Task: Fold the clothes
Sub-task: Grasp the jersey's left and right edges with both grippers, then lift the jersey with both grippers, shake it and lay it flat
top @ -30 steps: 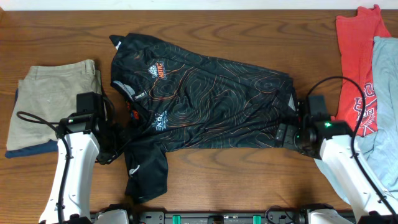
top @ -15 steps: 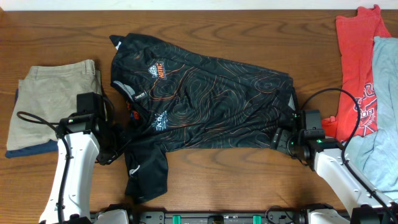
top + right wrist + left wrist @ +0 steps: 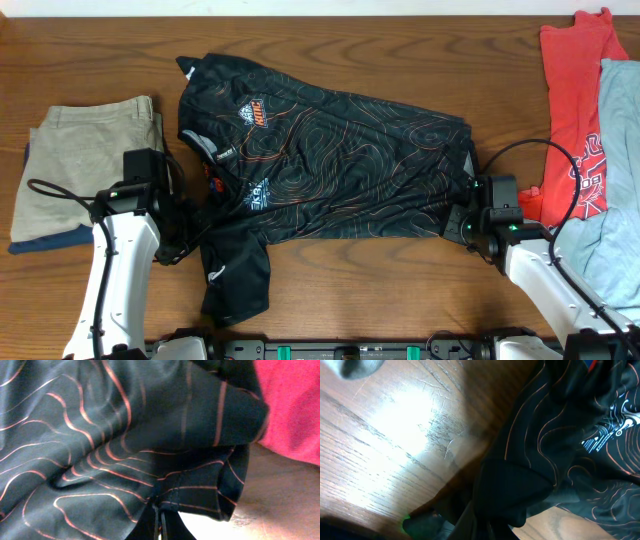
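The clothes [image 3: 330, 165], a black jersey with thin orange contour lines and white-and-orange logos, lie spread across the middle of the table. My left gripper [image 3: 196, 232] is shut on the jersey's lower left part near a sleeve; the left wrist view shows black cloth [image 3: 510, 492] bunched between the jaws. My right gripper [image 3: 462, 222] is shut on the jersey's lower right corner. In the right wrist view the jaws [image 3: 159, 522] pinch the hem, with the jersey's fabric [image 3: 100, 445] filling most of the frame.
Folded tan trousers [image 3: 85, 165] lie on something dark blue at the left edge. A red shirt [image 3: 580, 110] and a light grey-blue garment [image 3: 625, 190] lie at the right, close to my right arm. Bare wooden table [image 3: 380, 290] runs along the front.
My right gripper moved forward and left to the jersey's lower right corner, then shut on the hem. The left arm has not moved.
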Controlling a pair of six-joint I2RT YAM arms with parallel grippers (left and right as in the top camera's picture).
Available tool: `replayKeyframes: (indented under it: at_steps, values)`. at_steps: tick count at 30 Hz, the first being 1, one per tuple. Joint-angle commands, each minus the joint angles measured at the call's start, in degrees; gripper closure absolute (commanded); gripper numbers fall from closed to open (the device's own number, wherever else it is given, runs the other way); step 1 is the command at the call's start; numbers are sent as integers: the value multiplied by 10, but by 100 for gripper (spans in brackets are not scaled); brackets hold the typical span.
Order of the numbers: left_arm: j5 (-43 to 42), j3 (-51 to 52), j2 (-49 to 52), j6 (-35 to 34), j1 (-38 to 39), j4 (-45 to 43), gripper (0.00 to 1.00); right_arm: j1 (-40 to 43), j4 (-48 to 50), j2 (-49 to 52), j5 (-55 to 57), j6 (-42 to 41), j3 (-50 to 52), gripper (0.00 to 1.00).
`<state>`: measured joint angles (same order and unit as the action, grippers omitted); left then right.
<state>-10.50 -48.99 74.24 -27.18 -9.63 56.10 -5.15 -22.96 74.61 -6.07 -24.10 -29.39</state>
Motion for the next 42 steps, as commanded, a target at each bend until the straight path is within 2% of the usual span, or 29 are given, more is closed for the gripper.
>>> replayKeyframes:
  at_steps: [1,9,14,19,25,29,34,42]
  values:
    - [4,-28,-7,19,1,12,94,3,-45,-35,-31,46,-78,99]
    - [-85,-174,-39,80,1,92,94,4,-284,-80,-2,96,-351,99]
    - [-96,-304,-60,119,0,165,94,12,-392,-80,41,100,-490,99]
    - [-94,-451,-77,132,0,207,94,48,-458,-80,68,109,-601,99]
    - [-94,-599,-95,131,-19,212,94,124,-494,-80,74,143,-735,99]
    - [-94,-651,-100,129,-31,207,94,160,-490,-80,73,155,-792,99]
    - [-95,-652,-81,119,-32,194,94,163,-483,-68,42,158,-797,99]
    - [-137,-652,49,120,-31,170,94,160,-475,52,-63,195,-797,99]
